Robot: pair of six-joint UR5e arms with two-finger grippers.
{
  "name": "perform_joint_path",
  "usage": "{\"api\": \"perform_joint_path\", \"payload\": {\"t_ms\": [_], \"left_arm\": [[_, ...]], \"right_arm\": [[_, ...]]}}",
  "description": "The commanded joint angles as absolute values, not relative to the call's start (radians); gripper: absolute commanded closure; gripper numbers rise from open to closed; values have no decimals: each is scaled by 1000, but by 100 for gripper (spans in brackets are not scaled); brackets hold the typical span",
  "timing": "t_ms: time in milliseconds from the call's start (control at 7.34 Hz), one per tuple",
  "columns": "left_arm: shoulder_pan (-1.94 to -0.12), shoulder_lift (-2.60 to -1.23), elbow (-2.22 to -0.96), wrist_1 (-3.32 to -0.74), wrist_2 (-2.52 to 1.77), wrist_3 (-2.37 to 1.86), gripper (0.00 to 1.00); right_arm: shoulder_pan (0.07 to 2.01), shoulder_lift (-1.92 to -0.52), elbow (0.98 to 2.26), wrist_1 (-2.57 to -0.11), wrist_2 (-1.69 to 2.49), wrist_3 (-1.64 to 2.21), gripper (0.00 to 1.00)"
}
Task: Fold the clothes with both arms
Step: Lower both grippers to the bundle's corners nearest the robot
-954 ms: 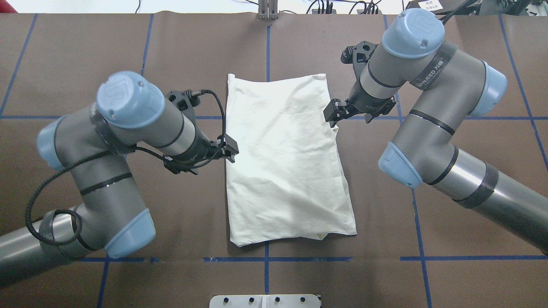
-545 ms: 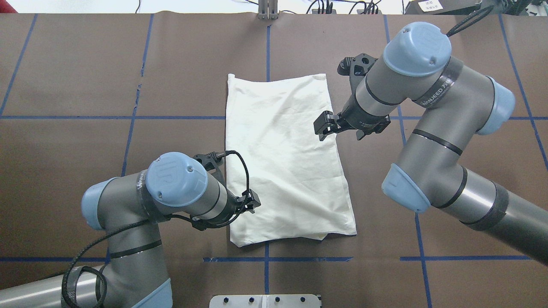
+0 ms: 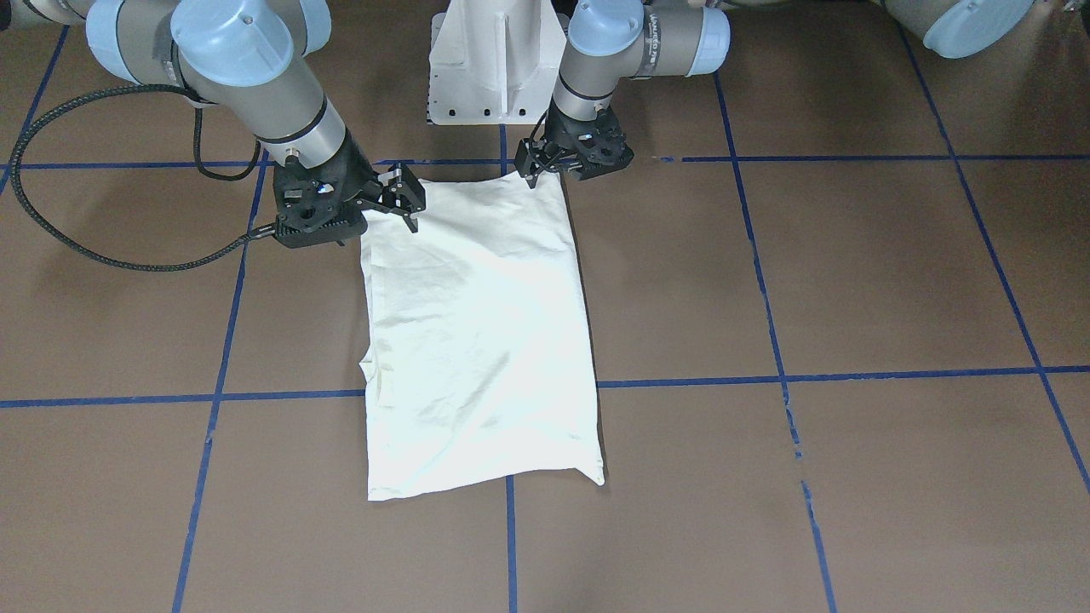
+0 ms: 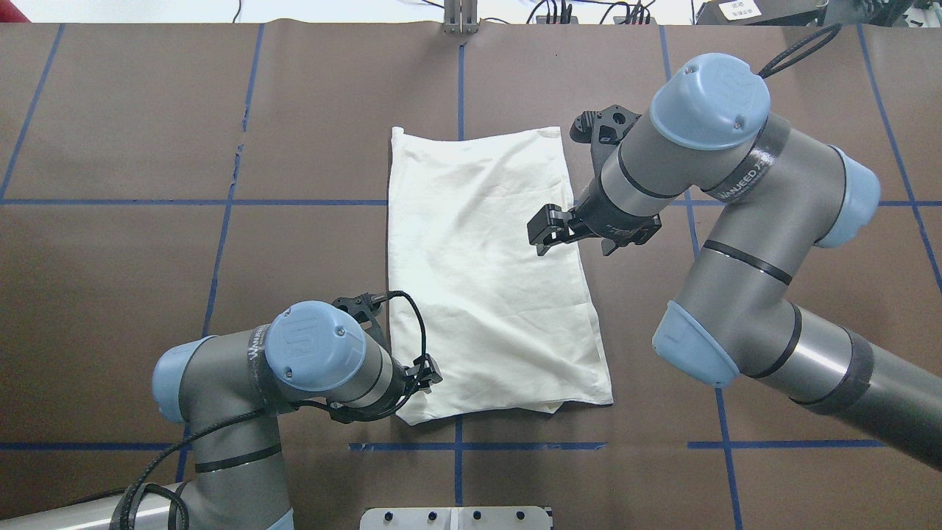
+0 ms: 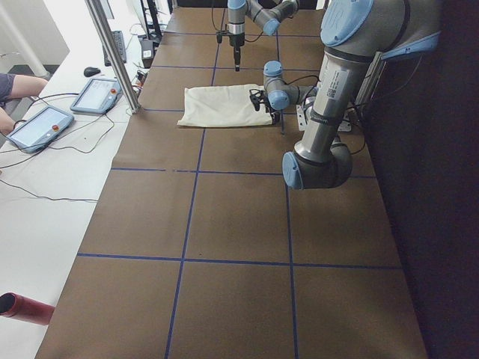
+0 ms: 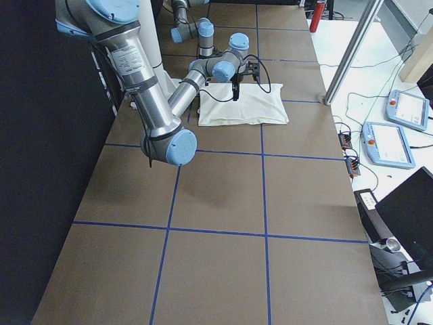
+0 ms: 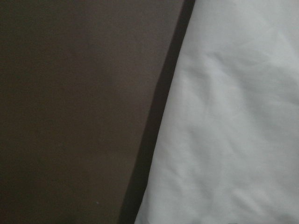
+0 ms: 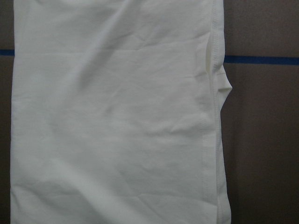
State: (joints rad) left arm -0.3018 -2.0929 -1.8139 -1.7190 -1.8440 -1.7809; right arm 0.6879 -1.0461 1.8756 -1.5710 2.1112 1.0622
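Observation:
The cream shirt [image 4: 493,280] lies flat on the brown table as a long folded rectangle, plain side up; no print shows. It also appears in the front view [image 3: 477,340] and in both wrist views [image 7: 233,116] [image 8: 117,116]. My left gripper [image 4: 430,377] is low at the shirt's corner nearest the robot on its left edge [image 3: 530,170], and its jaws look open with nothing held. My right gripper [image 4: 539,234] hangs open above the shirt's right edge [image 3: 407,203], clear of the fabric.
Blue tape lines [image 4: 456,446] grid the brown table cover. The white pedestal base [image 3: 494,60] stands at the robot's side of the shirt. A metal post [image 5: 112,52] and control tablets [image 5: 97,93] stand on the white bench beyond the far table edge.
The left arm swept along the shirt's left edge toward the robot, down to the near corner. The right gripper shifted inward over the shirt's right edge. The shirt has not moved.

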Motion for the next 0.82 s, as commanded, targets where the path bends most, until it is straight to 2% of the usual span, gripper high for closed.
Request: {"api": "perform_joint_path", "payload": {"t_ms": [0,545,681], "left_arm": [[-296,-2097,-1806,-1720,-1844,-1786,13],[-293,-2117,-1757,-1748,-1830,-1786,17],[-293,-2117,-1747,-1759,-1830,-1786,29]], "right_arm": [[684,-1046,1875,-1571,2111,1066,0],[684,-1048,1871,-1572,2111,1065,0],[684,-1048,1871,-1572,2111,1065,0]]}}
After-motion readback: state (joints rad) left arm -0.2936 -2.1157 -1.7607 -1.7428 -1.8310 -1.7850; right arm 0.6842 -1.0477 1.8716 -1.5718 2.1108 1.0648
